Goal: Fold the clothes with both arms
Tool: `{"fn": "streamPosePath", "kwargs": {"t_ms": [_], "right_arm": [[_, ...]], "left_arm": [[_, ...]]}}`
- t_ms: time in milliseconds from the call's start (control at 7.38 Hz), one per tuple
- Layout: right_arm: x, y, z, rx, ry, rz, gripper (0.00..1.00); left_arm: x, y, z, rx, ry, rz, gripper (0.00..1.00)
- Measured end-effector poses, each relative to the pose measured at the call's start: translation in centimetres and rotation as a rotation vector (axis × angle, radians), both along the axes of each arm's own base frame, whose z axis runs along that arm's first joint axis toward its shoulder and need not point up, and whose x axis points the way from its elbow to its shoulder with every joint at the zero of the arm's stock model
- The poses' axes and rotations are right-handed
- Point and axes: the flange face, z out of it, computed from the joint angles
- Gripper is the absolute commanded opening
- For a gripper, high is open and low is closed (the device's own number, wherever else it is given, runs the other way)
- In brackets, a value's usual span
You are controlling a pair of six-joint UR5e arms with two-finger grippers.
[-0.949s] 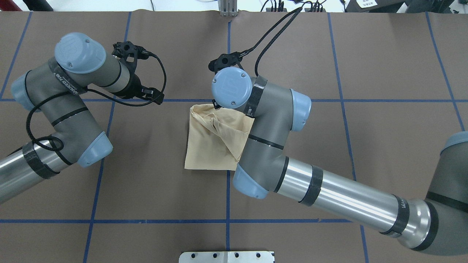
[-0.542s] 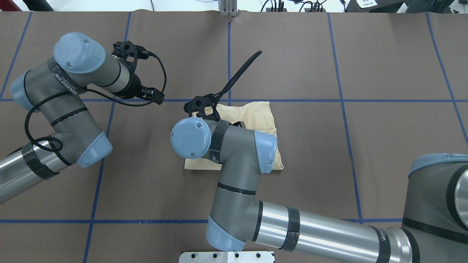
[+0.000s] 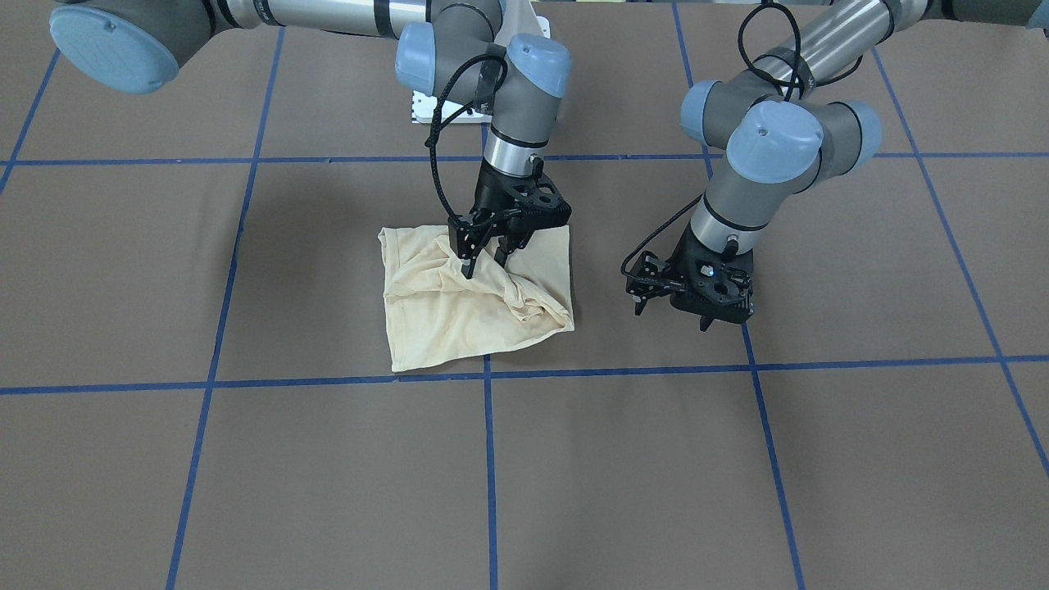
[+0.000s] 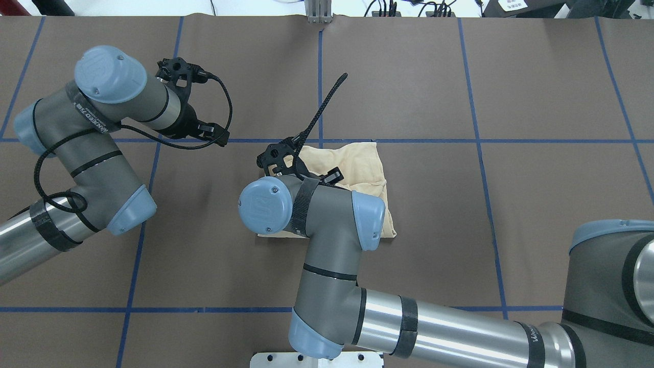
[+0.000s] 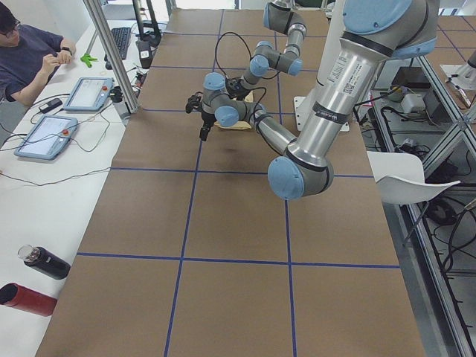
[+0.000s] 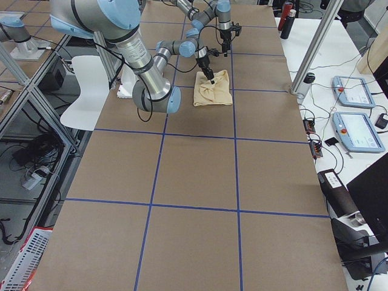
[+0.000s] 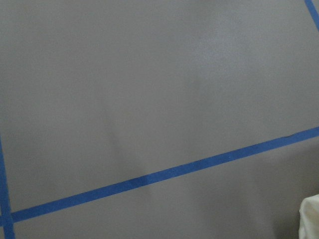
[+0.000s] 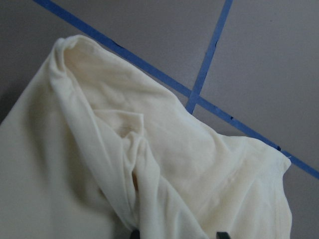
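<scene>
The clothes are one pale cream shirt [image 3: 459, 315], folded into a rough square near the table's middle, with a bunched ridge running across it. It also shows beside the right wrist in the overhead view [image 4: 360, 161]. My right gripper [image 3: 484, 260] points down onto the shirt's far part, open, its tips at the fabric. In the right wrist view both fingertips [image 8: 222, 233] stand apart at the bottom edge over the creased cloth [image 8: 164, 164]. My left gripper [image 3: 672, 315] hovers open and empty over bare table, well to the shirt's side. The print and the label are hidden.
Blue tape lines [image 4: 319, 102] divide the brown table cover. A white base plate [image 4: 317, 359] sits at the near edge. Beyond the far edge, a person [image 5: 30, 59] sits at a side table with tablets [image 5: 44, 137] and two bottles [image 5: 41, 262].
My right arm's elbow and wrist have swung toward the view's left and near side, uncovering the shirt's right half. The fabric still lies on the table. The left arm has not moved.
</scene>
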Motion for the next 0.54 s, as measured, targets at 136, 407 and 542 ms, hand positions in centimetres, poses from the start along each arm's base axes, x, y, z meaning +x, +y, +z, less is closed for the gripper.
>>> {"fn": "streamPosePath", "kwargs": {"t_ms": [136,407,542], "right_arm": [[0.5,-1.1,0.1,0.020,0.014,0.005,0.53],[1.9,-4.5,0.9,0.044,0.038,0.020,0.52],[2.0,-6.9,2.1,0.060,0.037,0.029,0.52]], "left_arm": [[0.0,0.0,0.1,-0.001,0.000,0.000,1.00],[-0.2,0.1,0.0,0.001,0.002,0.000,1.00],[-0.2,0.2,-0.1,0.002,0.004,0.000,1.00]]}}
